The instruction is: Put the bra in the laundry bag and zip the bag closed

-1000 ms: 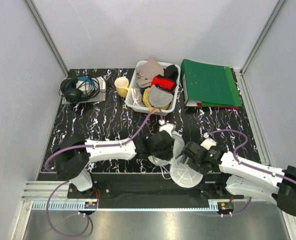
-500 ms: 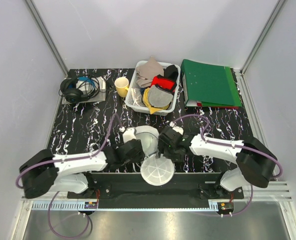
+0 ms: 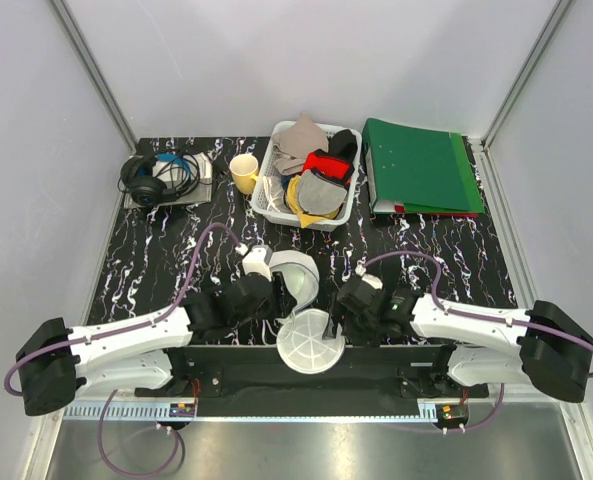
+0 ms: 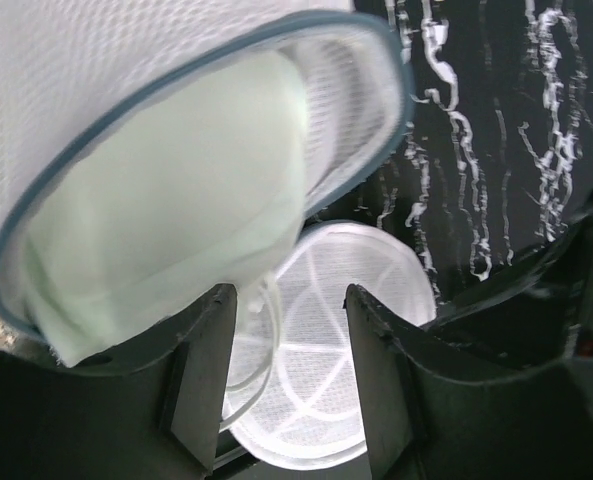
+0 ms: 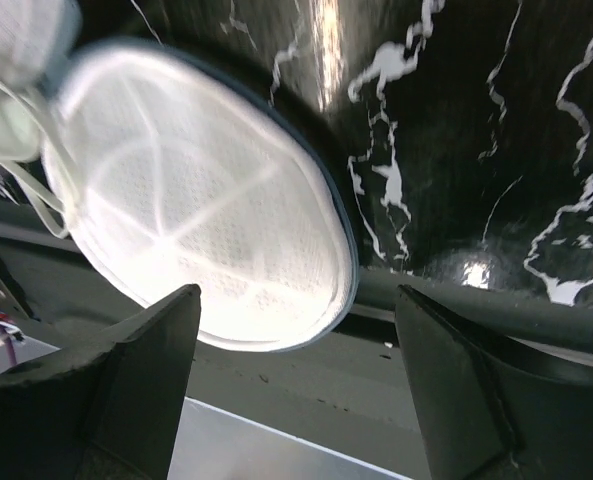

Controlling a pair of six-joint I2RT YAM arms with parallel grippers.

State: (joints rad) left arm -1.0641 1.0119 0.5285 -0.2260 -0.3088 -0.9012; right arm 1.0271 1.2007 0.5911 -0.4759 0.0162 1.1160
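I see the black, white-veined tabletop (image 3: 176,250) carrying headphones (image 3: 154,178) at far left, a yellow cup (image 3: 243,172) beside a white lattice basket (image 3: 276,205) of garments, a green binder (image 3: 416,165) at far right, and the laundry bag (image 3: 311,345) at its near edge.

The laundry bag (image 4: 126,60) partly hides the bra (image 4: 176,230).

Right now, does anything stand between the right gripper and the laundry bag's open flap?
Nothing visible does. The right gripper is open, with the flat flap of the laundry bag directly before it. The bra sits in the raised half; only its thin straps hang at the flap's edge.
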